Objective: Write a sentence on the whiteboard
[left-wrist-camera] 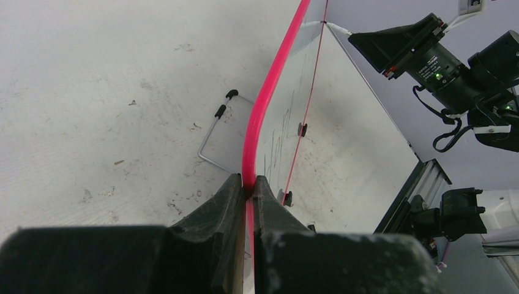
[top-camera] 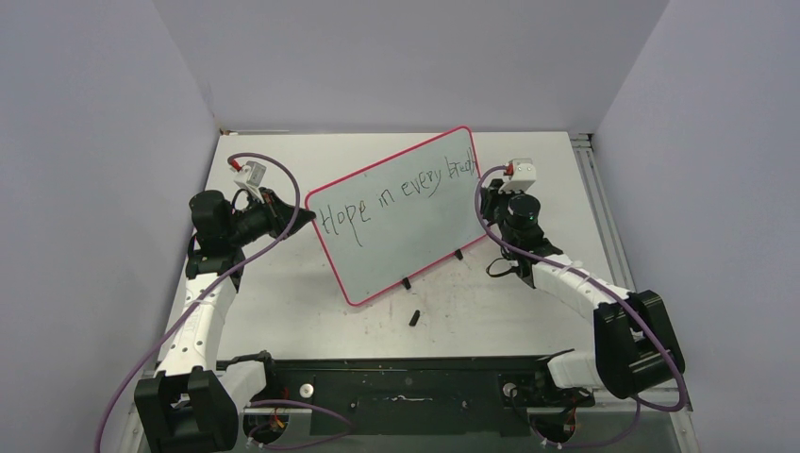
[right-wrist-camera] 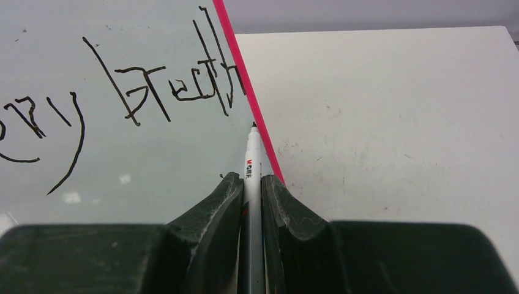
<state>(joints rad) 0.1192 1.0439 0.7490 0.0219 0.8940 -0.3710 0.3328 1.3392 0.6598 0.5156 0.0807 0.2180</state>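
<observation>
- The board [top-camera: 415, 241] was propped on its feet near the middle of the table [top-camera: 283, 311].
- Its left rim was pinched by the left gripper [left-wrist-camera: 249, 184], which was closed on it.
- The pen [right-wrist-camera: 252, 153] was gripped by the right gripper [right-wrist-camera: 251, 182], with its tip close by the board's right rim. Whether it touched could not be told.
- The sentence [top-camera: 396, 192] looked fully written, right up to that rim.
- The pen would best be lifted straight off, so that no letter got smudged.
- The board would best be kept held until then.
</observation>
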